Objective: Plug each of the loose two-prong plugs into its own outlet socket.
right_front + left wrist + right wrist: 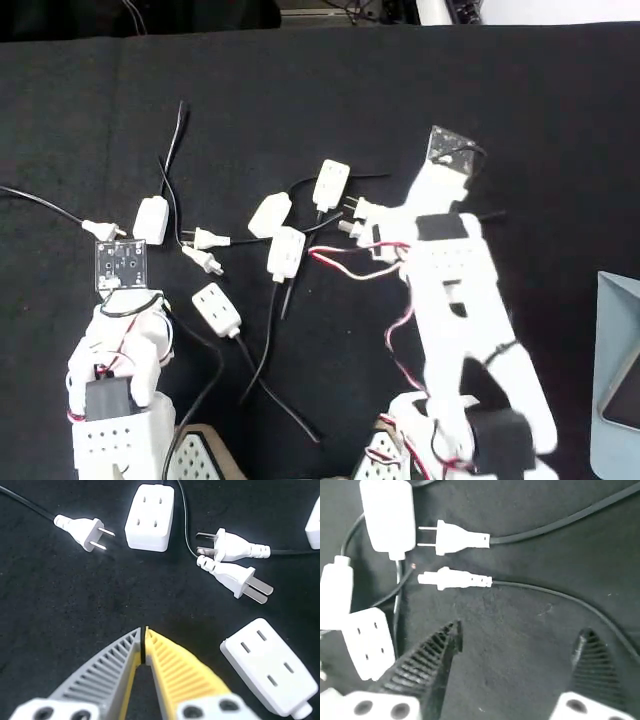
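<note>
The white right arm rises nearest the overhead camera, stretching from the near edge toward the middle of the black-covered table. The smaller left arm sits at the near left corner. The right gripper hangs above bare cloth with its black jaws spread far apart, holding nothing. The left gripper is fully closed, its grey and yellow jaws pressed together with nothing between them. Between the arms lie, all white, the left socket, the near socket, two middle sockets side by side, and the far socket. The leftmost plug, on a black cord, lies just beside the left socket, prongs toward it. A pair of plugs lies close together between the left socket and the middle sockets. The two right plugs lie just ahead of the right gripper, one with its prongs just beside the far socket, the other turned on its side. All five lie loose on the cloth.
</note>
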### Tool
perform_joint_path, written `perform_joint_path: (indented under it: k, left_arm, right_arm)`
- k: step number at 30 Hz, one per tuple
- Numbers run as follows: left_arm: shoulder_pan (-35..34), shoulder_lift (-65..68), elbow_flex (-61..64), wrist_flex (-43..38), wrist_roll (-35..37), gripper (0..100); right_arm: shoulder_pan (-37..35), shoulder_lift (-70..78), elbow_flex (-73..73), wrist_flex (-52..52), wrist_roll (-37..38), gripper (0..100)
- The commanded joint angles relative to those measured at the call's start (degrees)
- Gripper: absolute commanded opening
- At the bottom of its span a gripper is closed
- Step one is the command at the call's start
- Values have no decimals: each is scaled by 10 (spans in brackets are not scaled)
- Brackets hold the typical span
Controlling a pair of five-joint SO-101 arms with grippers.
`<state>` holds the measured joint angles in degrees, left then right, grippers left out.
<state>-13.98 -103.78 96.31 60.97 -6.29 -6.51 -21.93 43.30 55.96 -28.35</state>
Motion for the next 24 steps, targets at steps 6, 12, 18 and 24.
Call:
perform_joint_path:
  k: [6, 12, 18, 24]
  left_arm:
    - [-7, -4, 10, -13, -3, 30]
    - [-7, -4, 10, -13, -3, 30]
    - [-7, -4, 10, -13, -3, 30]
    - [-7, -4, 10, -13, -3, 30]
  right_arm:
    - [-40, 112, -72, -85, -156, 283]
    - [-40, 209, -140, -81, -244, 283]
    - [-39, 284, -178, -84, -295, 281]
    - [-36, 349, -199, -83, -295, 279]
